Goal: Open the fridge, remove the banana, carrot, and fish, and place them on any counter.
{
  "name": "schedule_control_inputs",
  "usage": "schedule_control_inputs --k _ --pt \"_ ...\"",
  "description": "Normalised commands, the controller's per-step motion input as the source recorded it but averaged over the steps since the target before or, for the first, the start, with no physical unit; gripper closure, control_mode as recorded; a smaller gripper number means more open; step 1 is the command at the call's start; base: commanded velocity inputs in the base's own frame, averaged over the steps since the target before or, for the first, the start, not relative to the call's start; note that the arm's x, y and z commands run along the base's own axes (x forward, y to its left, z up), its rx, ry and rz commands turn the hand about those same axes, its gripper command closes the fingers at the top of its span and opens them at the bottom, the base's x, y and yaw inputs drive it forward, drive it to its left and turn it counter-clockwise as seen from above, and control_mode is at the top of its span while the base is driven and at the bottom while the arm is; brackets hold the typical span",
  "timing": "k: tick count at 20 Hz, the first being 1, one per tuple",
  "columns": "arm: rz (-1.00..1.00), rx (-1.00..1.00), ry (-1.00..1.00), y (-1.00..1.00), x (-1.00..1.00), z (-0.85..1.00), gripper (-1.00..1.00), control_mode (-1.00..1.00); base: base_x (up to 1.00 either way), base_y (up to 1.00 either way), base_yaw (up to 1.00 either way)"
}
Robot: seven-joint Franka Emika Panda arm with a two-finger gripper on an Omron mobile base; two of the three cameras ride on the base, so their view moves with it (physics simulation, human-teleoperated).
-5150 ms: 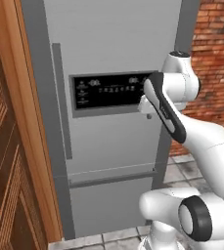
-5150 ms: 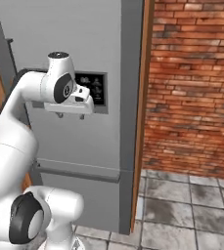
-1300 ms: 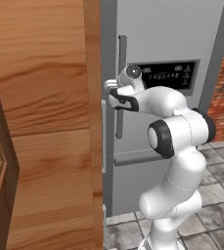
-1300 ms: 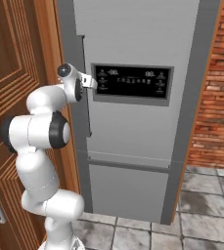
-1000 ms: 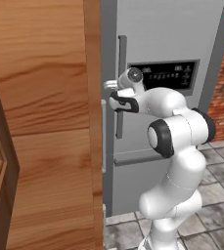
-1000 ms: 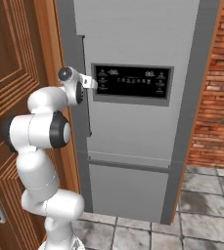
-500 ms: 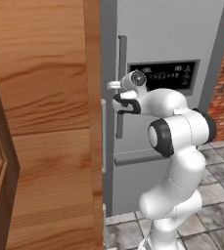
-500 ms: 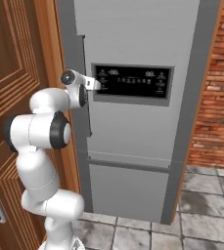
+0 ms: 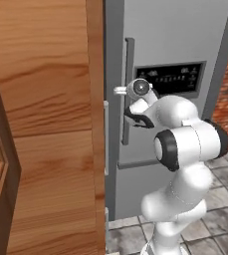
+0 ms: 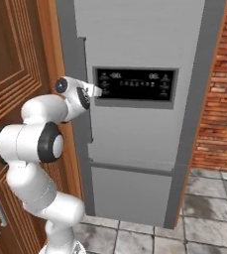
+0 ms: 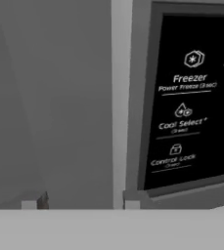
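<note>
— What does each view give?
— The left base view shows the gripper (image 9: 127, 102) at the fridge (image 9: 185, 45) handle (image 9: 128, 89); the hand view reads the black control panel (image 11: 191, 97): "Freezer", "Control Lock".
— The fridge?
— Tall, grey, door slightly ajar, beside a wooden cabinet (image 10: 16, 64).
— Fingers?
— Around the handle, it seems; I cannot tell the clamp.

The black control panel (image 11: 191, 102) on the fridge (image 10: 140, 44) door carries white legends, legible in the hand view: "Freezer" with "Power Freeze (3 sec)" beneath it, then "Cool Select", then "Control Lock". The small subscript lines under the last two legends are too blurred to read. In both base views the panel markings are too small to read.
</note>
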Motion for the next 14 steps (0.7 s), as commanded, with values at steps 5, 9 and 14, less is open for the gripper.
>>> schedule_control_inputs --k 5,9,14 --pt "-0.06 0.09 -0.14 -0.92 -1.00 0.28 1.00 -1.00 0.00 0.00 0.00" --pt "0.00 0.17 -0.15 -1.00 -1.00 0.47 1.00 -1.00 0.00 0.00 0.00" --pt "-0.02 0.19 -0.19 -1.00 -1.00 0.55 1.00 -1.00 0.00 0.00 0.00"
